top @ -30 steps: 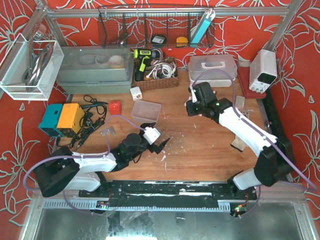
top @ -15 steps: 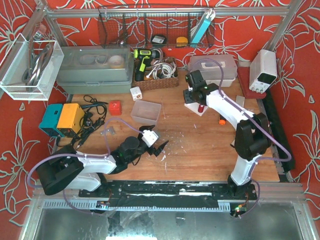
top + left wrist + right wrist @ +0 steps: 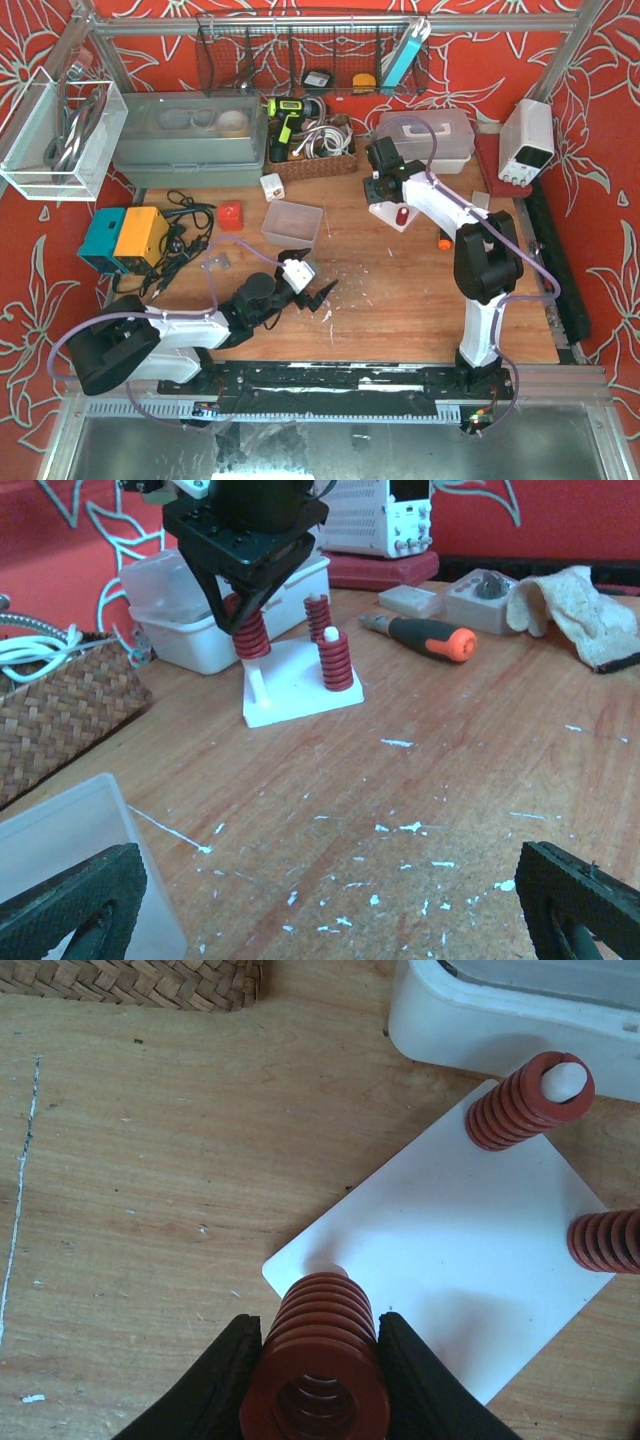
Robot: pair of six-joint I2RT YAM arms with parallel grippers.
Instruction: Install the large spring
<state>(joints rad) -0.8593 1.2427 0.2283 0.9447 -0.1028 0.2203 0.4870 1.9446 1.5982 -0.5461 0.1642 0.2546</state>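
Right pincer (image 3: pixel 315 1385): black fingers pinched on either side of the large red coil spring (image 3: pixel 318 1345), held upright, bore open to the wrist camera. The spring hangs over the near corner of the white square base plate (image 3: pixel 450 1250).

- Left wrist view: the spring's lower end sits at the top of a thin white peg (image 3: pixel 258 683) on that corner. Cannot tell whether the peg has entered the coil.
- Two smaller red springs already stand on the plate. One is at the far corner, with a white peg tip showing through its top (image 3: pixel 528 1100); the other is cut off by the right edge of the frame (image 3: pixel 605 1240).
- Plate lies flat on the wooden desk (image 3: pixel 450 770), just beside a white lidded plastic box (image 3: pixel 520 1020).

Left pincer (image 3: pixel 325 905): fingers spread wide and holding nothing, well above the desk near its middle, well apart from the plate.

Also noted: an orange-and-black screwdriver (image 3: pixel 420 635) lying beside the plate, and a woven wicker basket (image 3: pixel 55 715) to the left.
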